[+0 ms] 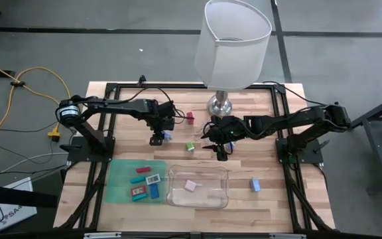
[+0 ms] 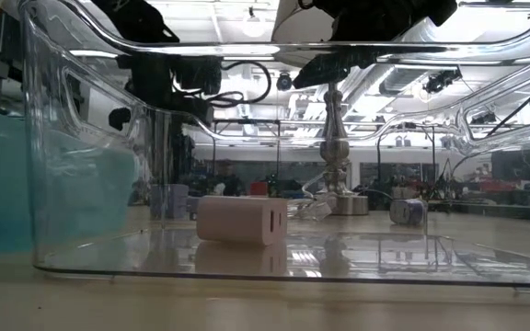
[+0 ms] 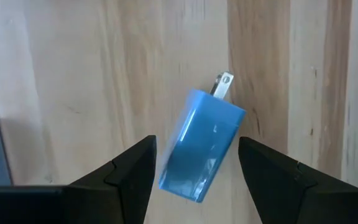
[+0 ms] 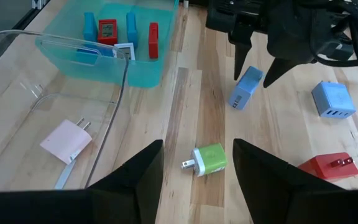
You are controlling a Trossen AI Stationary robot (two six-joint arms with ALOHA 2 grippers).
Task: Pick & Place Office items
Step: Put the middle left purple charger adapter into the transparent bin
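- My left gripper (image 3: 194, 165) hangs over the wooden table (image 1: 131, 96), fingers spread either side of a blue charger (image 3: 202, 146). I see gaps on both sides in my left wrist view, so I'm not pinching it; I honestly can't tell whether a pad grazes it.
- That blue charger is tilted: its long axis runs diagonally between my fingers, with the metal prongs (image 3: 224, 85) pointing away from my wrist.
- My right gripper (image 4: 197, 171) is spread wide too, holding nothing, hovering above a green charger (image 4: 209, 160) that lies flat with its prongs sticking out sideways toward the clear tray (image 4: 17, 68).
- From the high view, both my grippers sit mid-table in front of the lamp (image 1: 234, 43), left one (image 1: 156, 138) near the blue piece, right one (image 1: 221, 153) just beside the green one (image 1: 190, 146).
- The right wrist view shows stuff my left wrist view misses: a red charger (image 4: 328, 167) off to one side, a pink charger (image 4: 67, 140) inside the clear tray, and several red and blue pieces in the teal tray (image 4: 104, 65).
- The low view only really gives the pink charger (image 2: 242, 219) through the clear tray wall, lying on its side.
- The high view alone shows one more blue piece (image 1: 254, 184) sitting by itself past the clear tray.
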